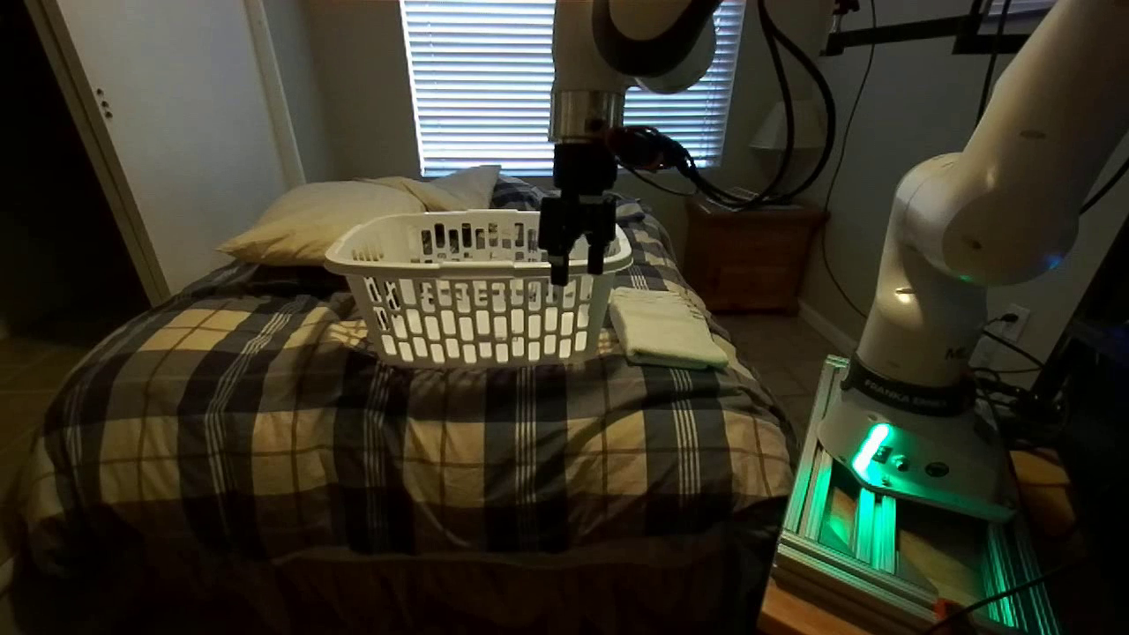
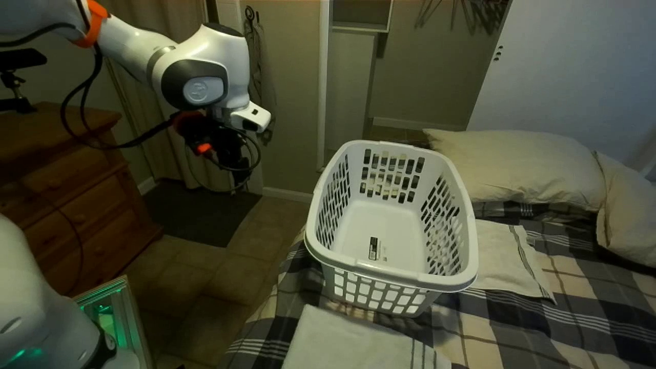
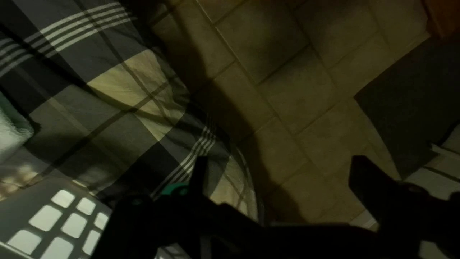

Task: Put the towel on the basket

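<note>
While apart from the rounded, white, slotted-plastic basket [image 2: 392, 225], your black two-fingered claw [image 3: 278, 162], wide agape and empty.

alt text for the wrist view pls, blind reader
An open, empty, black two-finger gripper at the bottom, over a dark-and-cream plaid bedspread and brown tiled floor. Lower left, the slotted side of a white plastic basket; at the left edge, a corner of an off-white cloth towel.
</note>
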